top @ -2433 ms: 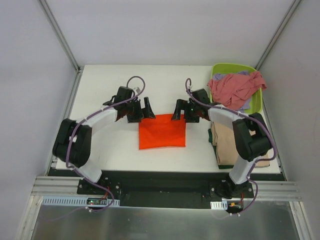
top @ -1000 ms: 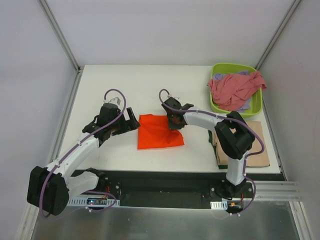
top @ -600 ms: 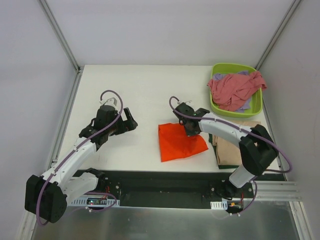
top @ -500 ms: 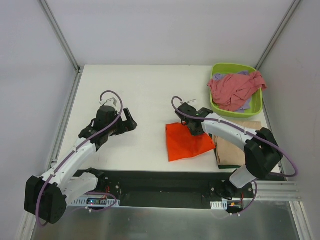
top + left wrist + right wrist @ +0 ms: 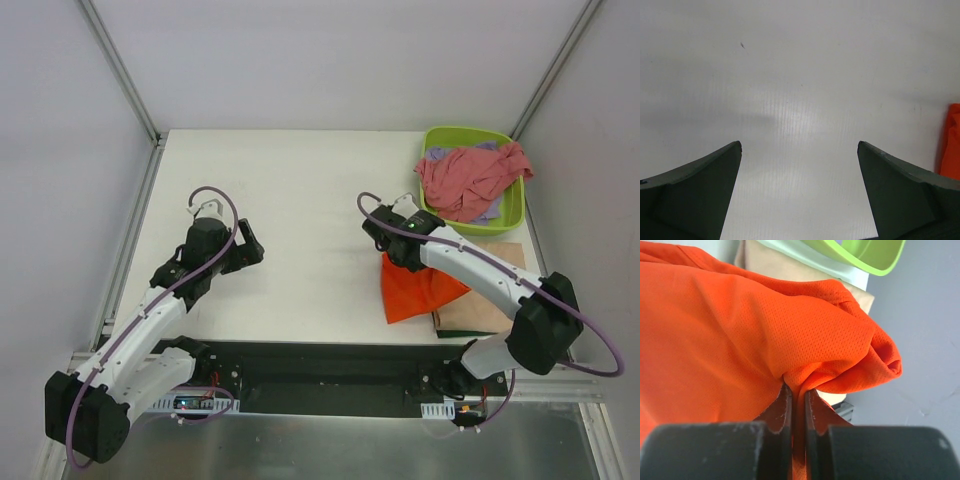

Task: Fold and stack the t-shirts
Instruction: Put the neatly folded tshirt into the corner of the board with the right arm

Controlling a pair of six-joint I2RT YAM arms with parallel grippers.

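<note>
Right wrist view: right fingers clenched on the folded orange t-shirt, which overlaps the tan pile at the table edge; stacking step, likely; next calls for squaring it atop, then release; left fingers splayed, empty.

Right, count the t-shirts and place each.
5: orange shirt pinched in the right gripper; tan shirt folded partly under it; dark green shirt folded under the tan one; pink shirt over lavender shirt in the green tub. More may be hidden.
</note>
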